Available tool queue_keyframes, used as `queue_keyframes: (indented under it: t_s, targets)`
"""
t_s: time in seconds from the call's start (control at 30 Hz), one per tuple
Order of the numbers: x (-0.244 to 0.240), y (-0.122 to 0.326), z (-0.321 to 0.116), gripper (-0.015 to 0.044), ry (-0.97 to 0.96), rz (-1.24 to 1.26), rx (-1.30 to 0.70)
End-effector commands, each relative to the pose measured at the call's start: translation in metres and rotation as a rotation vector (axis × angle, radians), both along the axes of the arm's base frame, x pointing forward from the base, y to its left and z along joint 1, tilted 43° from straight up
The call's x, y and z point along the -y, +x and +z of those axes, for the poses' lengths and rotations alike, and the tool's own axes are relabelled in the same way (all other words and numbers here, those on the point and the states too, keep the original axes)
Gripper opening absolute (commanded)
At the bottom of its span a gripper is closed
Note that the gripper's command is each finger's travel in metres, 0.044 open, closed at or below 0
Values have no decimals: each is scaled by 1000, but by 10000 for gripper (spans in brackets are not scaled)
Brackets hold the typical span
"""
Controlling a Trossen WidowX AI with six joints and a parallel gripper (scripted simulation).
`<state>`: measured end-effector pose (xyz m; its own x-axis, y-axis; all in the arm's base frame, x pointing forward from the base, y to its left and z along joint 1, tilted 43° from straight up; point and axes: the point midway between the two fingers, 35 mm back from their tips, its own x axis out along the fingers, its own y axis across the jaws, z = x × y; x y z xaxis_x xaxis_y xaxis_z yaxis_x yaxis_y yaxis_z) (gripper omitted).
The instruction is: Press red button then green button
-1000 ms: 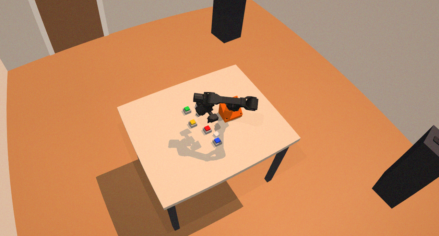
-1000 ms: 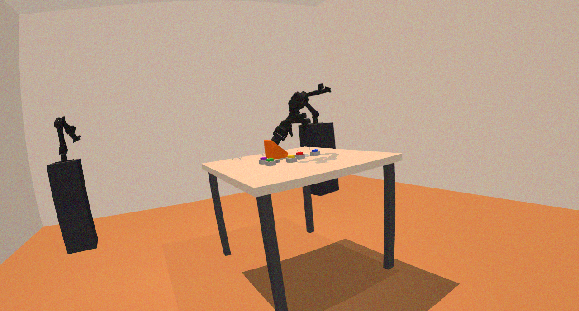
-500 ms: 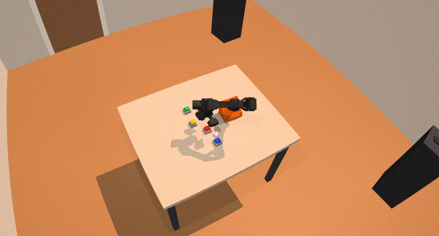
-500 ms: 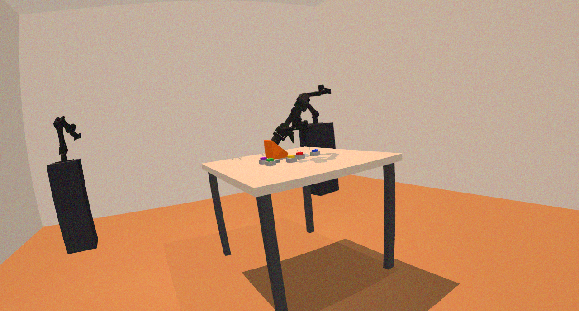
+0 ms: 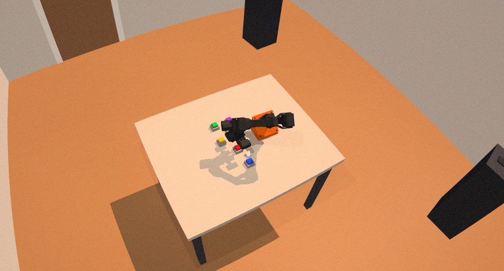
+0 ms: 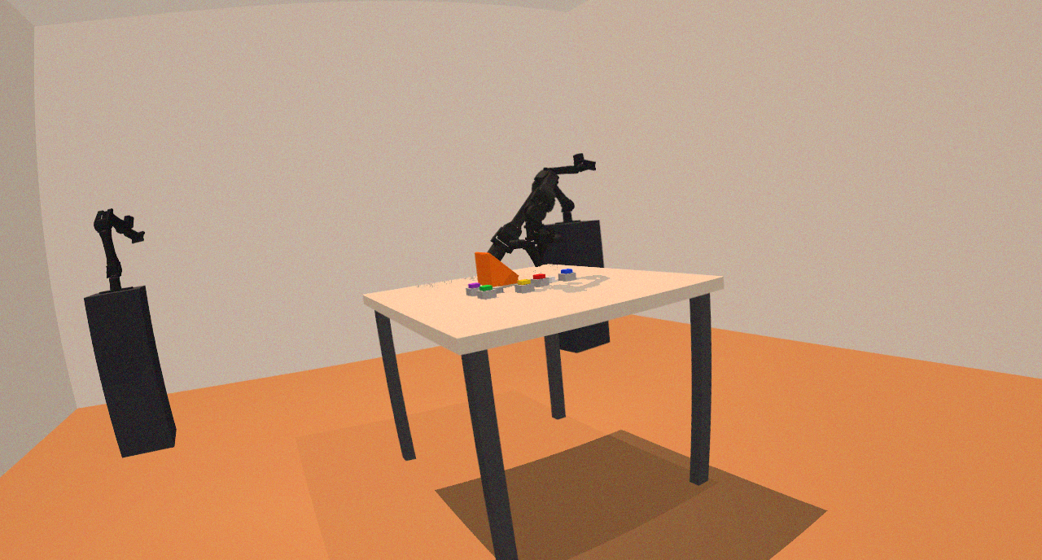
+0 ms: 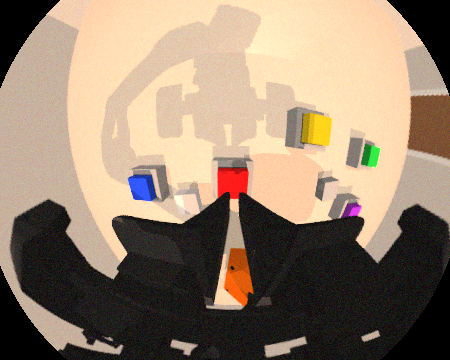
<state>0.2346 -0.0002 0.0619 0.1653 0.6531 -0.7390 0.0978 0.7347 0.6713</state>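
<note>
The red button (image 5: 238, 147) (image 6: 539, 276) (image 7: 233, 182) sits on its grey base, cap raised. My gripper (image 6: 539, 263) (image 7: 234, 197) is shut on nothing, with only a thin gap between its fingertips. It points down above the red button, and the tips overlap the lower edge of the cap in the wrist view. In the exterior view a gap shows between the gripper and the button. The green button (image 5: 214, 125) (image 6: 486, 287) (image 7: 370, 155) stands away from the gripper, cap raised. The fingertips are hidden by the arm in the top view.
The yellow button (image 5: 221, 140) (image 7: 317, 129) stands between red and green. The blue button (image 5: 249, 161) (image 7: 141, 187) and a white block (image 5: 248, 154) (image 7: 187, 201) are on red's other side. A grey block (image 7: 327, 188) lies near the purple button (image 5: 228, 119) (image 7: 352, 210).
</note>
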Motion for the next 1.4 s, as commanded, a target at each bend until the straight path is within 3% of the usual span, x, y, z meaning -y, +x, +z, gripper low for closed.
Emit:
queue_keyframes:
  t_s: [0.0, 1.37]
  targets:
    - [-1, -1, -1, 20, 6, -3, -4]
    - [-24, 5, -26, 20, 8, -3, -4]
